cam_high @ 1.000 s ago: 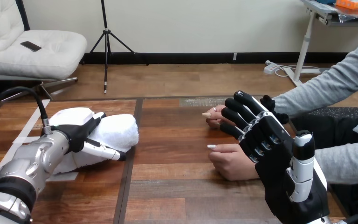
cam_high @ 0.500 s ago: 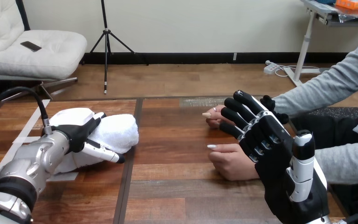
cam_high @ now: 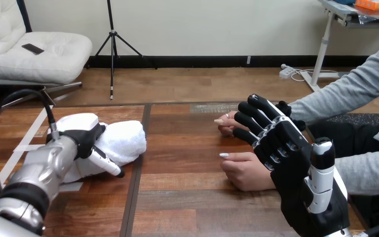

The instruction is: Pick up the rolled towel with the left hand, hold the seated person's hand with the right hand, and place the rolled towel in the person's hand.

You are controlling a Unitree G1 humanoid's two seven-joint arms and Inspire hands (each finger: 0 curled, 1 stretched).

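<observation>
The white rolled towel (cam_high: 124, 139) lies on the wooden table (cam_high: 187, 207) at the left. My left hand (cam_high: 81, 139) is on the towel's left end, fingers curled over its top and thumb pressed along its near side. My right hand (cam_high: 286, 153) is raised at the right, open with straight fingers. It is over the wrist of the person's nearer hand (cam_high: 244, 170), which rests on the table loosely curled. I cannot tell whether the two touch. The person's farther hand (cam_high: 225, 123) lies on the table behind my fingers.
Strips of white tape (cam_high: 27, 143) mark the table at the far left, partly under the towel. A dark seam (cam_high: 137, 168) runs front to back between towel and person. The person's grey sleeves (cam_high: 365, 170) come in from the right edge.
My left forearm has swung slightly, and the thumb has drawn in along the towel's near side. The towel, my right hand and the person's hands have stayed put.
</observation>
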